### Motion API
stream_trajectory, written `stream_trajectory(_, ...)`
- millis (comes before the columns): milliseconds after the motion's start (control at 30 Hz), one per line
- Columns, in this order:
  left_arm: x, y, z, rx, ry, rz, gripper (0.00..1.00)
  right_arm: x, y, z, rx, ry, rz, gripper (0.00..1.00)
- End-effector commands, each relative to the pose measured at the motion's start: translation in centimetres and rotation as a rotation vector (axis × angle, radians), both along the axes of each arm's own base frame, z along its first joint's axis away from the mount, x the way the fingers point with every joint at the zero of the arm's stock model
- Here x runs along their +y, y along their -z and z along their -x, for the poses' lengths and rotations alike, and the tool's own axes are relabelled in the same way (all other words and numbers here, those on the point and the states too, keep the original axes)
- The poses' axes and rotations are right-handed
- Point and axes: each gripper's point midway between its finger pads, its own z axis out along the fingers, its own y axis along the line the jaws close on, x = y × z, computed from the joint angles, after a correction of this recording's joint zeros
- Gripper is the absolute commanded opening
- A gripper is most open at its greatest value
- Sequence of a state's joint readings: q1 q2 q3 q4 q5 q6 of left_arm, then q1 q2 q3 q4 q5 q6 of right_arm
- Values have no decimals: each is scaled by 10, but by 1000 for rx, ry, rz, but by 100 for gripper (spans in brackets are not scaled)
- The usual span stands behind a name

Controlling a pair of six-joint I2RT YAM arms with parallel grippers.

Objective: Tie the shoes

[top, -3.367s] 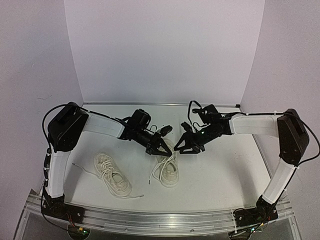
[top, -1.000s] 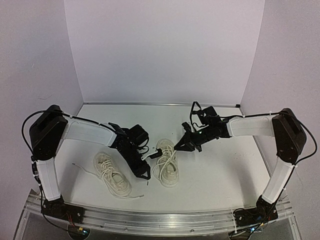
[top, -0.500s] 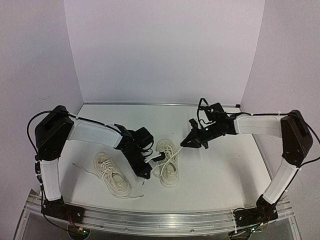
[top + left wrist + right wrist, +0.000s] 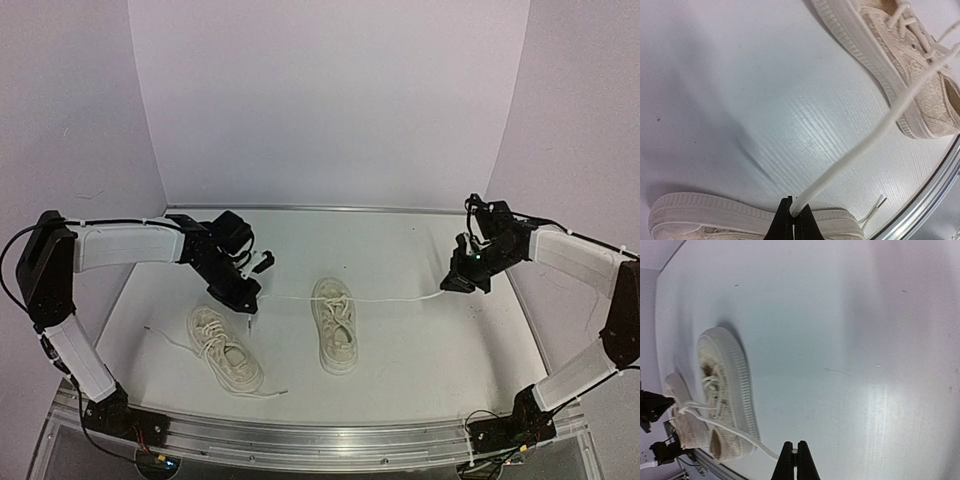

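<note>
Lace (image 4: 400,298) runs taut crosswise through the middle shoe (image 4: 335,325); left gripper (image 4: 250,303) and right gripper (image 4: 450,287) each clamp one end (jaws fully closed), on opposite sides, left nearer.

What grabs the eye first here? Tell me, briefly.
A white lace is pulled into a straight line from left to right across the middle of the scene. The left gripper and the right gripper each pinch one end, fingers shut. The lace crosses the middle shoe; the other shoe lies nearer the left arm, laces loose.
</note>
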State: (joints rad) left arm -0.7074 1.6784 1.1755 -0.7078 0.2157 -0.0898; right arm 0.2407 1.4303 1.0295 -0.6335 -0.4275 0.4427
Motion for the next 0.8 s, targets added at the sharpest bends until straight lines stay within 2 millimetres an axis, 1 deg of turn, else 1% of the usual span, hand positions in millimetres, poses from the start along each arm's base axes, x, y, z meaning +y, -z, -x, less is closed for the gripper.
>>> stream_trajectory(0, 33, 7, -3, 29, -105, -99, 0, -64, 11, 14, 22, 69, 276, 0)
stream_trajectory(100, 39, 17, -4, 58, -110, -127, 0, -89, 14, 15, 25, 86, 399, 0)
stream_trajectory(167, 40, 25, -3, 78, -99, -145, 0, -97, 14, 12, 25, 93, 442, 0)
stream_trajectory(200, 41, 29, -2, 89, -94, -155, 0, -100, 18, 12, 40, 98, 465, 0)
stream_trajectory(267, 44, 36, 0, 107, -86, -183, 0, -102, 23, 13, 66, 95, 475, 0)
stream_trajectory(367, 50, 46, 2, 125, -79, -219, 0, -112, 28, 13, 86, 131, 528, 0)
stream_trajectory(433, 53, 52, 2, 130, -80, -242, 0, -117, 36, 14, 112, 146, 553, 0)
stream_trajectory(533, 58, 64, 0, 146, -86, -289, 0, -119, 55, 16, 179, 138, 583, 0)
stream_trajectory(667, 59, 71, -6, 146, -95, -324, 0, -124, 83, 21, 267, 128, 626, 0)
stream_trajectory(733, 65, 73, -11, 134, -116, -360, 0, -126, 90, 22, 284, 131, 640, 0)
stream_trajectory(767, 72, 74, -14, 125, -135, -391, 0, -126, 92, 21, 285, 132, 641, 0)
